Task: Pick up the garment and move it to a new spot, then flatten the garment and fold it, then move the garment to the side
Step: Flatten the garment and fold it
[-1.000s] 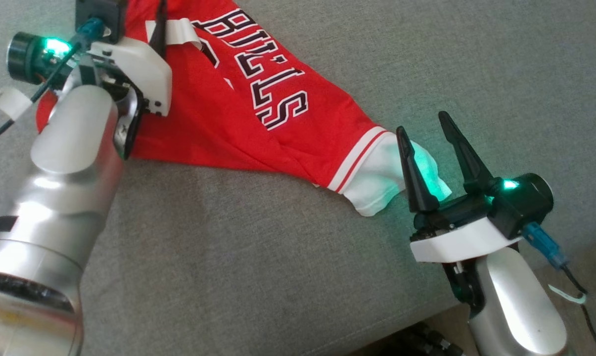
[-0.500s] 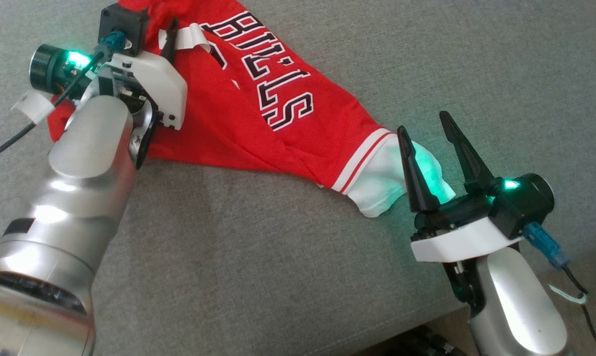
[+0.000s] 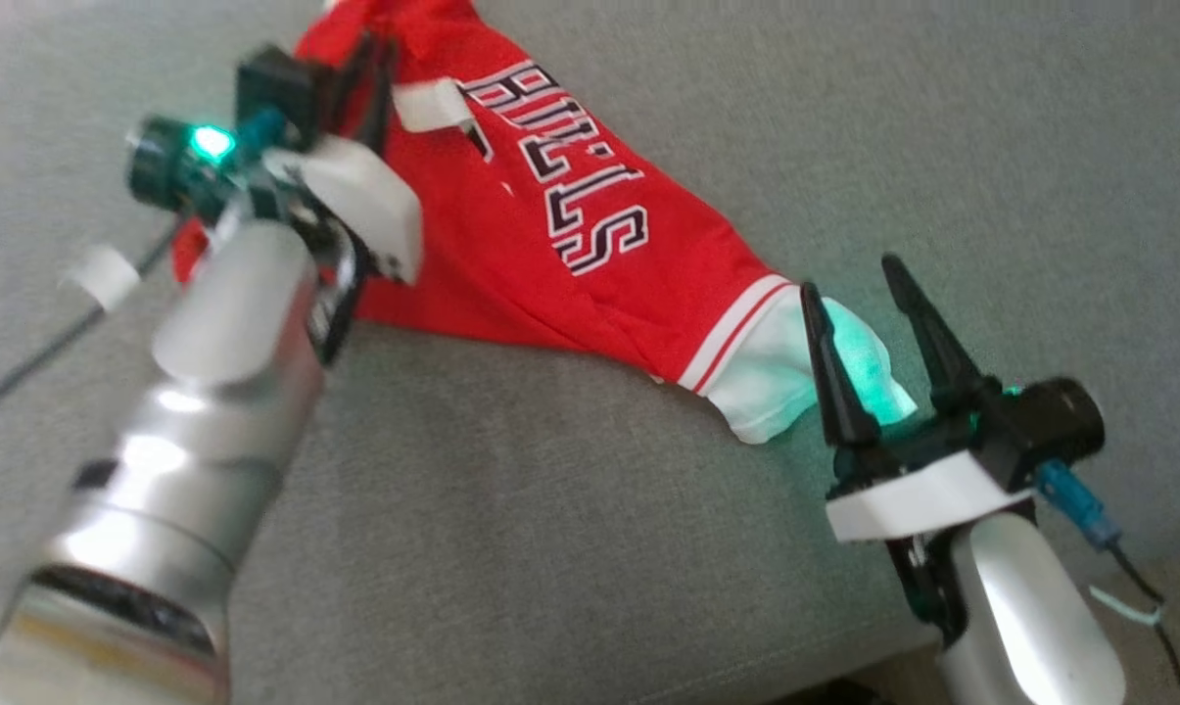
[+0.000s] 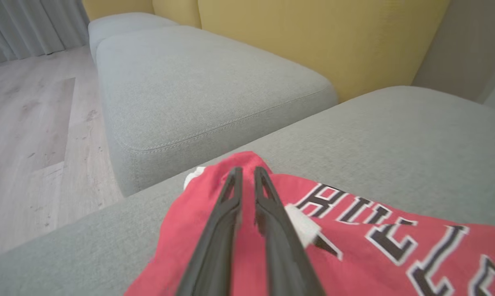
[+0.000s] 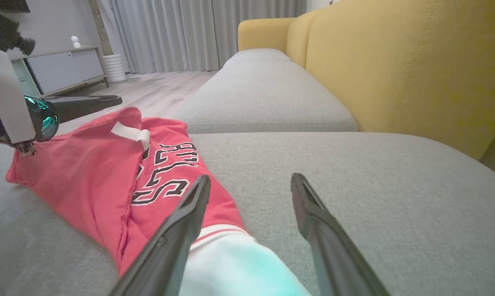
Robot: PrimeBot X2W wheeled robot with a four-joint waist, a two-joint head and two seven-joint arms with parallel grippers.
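The fingers of our right gripper [image 3: 847,276] stand wide open around the white sleeve end [image 3: 776,382] of the red lettered jersey [image 3: 511,264], holding nothing. At the jersey's far edge our left gripper [image 4: 248,169] is almost closed. Whether it holds cloth we cannot tell, so a lift may slip. Under the jersey is a grey fabric sofa seat [image 3: 511,529]; beyond it, a yellow backrest [image 5: 395,61] and a wooden floor [image 4: 33,123].

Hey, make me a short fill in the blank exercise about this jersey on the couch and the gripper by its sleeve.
1. The garment is mostly ____ cloth with black and white lettering.
2. It lies on a ____ sofa cushion.
3. The right gripper has its jaws ____, one finger on each side of the white sleeve end.
Missing words: red; grey; open.
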